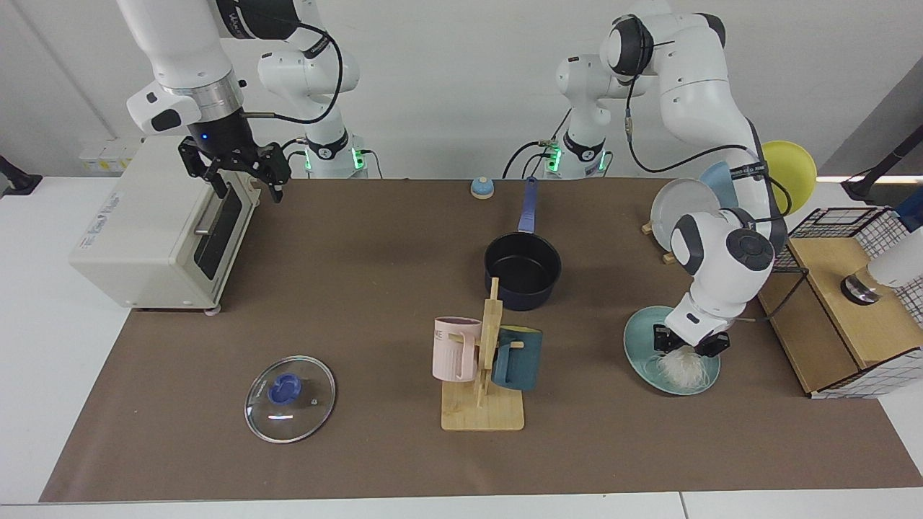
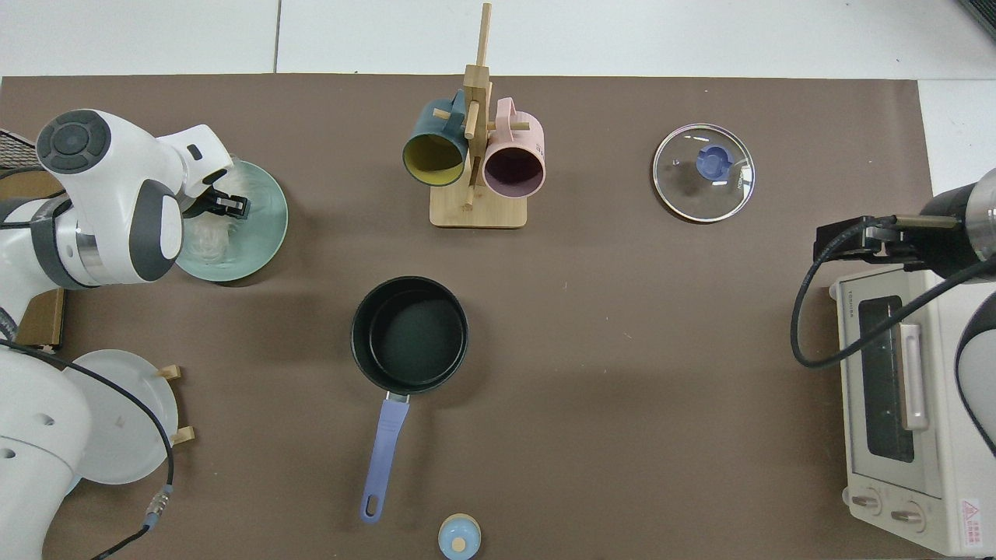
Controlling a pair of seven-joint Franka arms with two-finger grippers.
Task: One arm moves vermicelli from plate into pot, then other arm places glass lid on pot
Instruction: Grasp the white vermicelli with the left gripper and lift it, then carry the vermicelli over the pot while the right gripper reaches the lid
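The left gripper (image 1: 683, 342) is down in the plate (image 1: 639, 344), its fingers about half open and still closing on the top of the vermicelli (image 1: 681, 367); whether they truly pinch the strands cannot be told. In the top view the left gripper (image 2: 222, 205) sits over the plate (image 2: 267, 233) with the vermicelli (image 2: 204, 238) mostly under the wrist. The tangle lies wholly on the plate, just below the fingertips.

Beyond that gripper toward the table's middle stands the pot (image 1: 522, 272), upright and empty, black inside. Its handle runs straight away from the bowl toward the arms' bases, long axis across the table's depth. In the top view the pot (image 2: 409, 333) is well apart from the plate.

The lid (image 1: 290, 398) lies flat on the mat, knob up, far from the left gripper and well in front of the right gripper (image 1: 241, 169). That arm waits above the oven (image 1: 155, 231), fingers spread wide and holding nothing.
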